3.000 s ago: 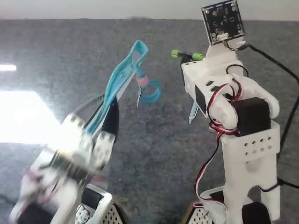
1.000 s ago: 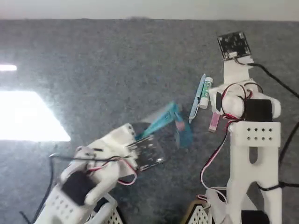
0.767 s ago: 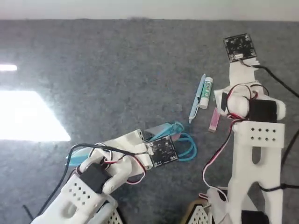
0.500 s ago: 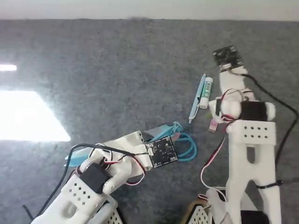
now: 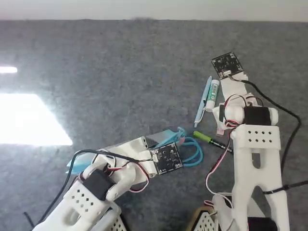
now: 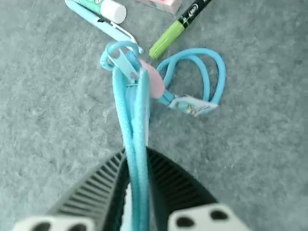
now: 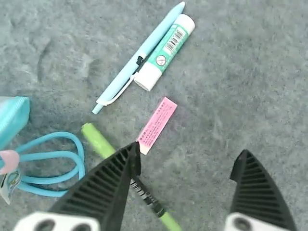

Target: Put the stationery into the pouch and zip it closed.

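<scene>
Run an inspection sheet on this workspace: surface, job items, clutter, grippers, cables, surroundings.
Surface: grey mat, with a glare patch at one side.
Job's things: blue pouch lifted at one end, its loop strap lying on the mat; blue pen and glue stick side by side; pink eraser near them; green marker beside the strap.
Clutter: nothing seen.
Grippers: left gripper shut on the pouch; right gripper open above the eraser and marker.
Cables: wires on the arms; black cable trailing off the right arm.
Surroundings: pale wall behind the mat.
</scene>
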Available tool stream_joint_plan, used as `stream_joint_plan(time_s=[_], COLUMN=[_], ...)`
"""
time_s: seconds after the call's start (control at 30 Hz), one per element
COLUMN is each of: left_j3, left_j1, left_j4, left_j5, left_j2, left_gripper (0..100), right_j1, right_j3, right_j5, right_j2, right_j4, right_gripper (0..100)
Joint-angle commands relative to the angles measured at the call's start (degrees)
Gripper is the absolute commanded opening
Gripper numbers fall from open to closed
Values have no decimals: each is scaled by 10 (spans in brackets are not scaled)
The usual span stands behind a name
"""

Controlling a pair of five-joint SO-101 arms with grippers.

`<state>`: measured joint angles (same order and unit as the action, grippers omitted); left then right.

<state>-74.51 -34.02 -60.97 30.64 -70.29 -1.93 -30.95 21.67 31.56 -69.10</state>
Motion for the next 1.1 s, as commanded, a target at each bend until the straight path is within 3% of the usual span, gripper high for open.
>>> stream_joint_plan(time_s=[0.0, 0.2, 0.4, 0.6, 0.83, 0.93, 1.07], left_j3=[-30, -27, 20, 22, 60, 113, 204], left_j1=[-3, 1, 18, -55, -17, -17, -16], left_j4=[-9, -7, -13, -98, -128, -176, -236], left_j5=[51, 58, 30, 89, 115, 171, 171], left_j2=[10, 10, 10, 10, 10, 3, -48], left_gripper=[13, 13, 13, 21, 251, 234, 205], right_j1=[-33, -138, -137, -139, -175, -175, -175], right_j3=[11, -64, -138, -168, -176, -177, -177], right_j5=[5, 6, -17, -74, -96, -96, -96], right_j2=[32, 21, -7, -28, -35, -35, -35], right_j4=[-7, 0, 36, 94, 97, 97, 97], right_gripper=[303, 303, 303, 306, 305, 304, 304])
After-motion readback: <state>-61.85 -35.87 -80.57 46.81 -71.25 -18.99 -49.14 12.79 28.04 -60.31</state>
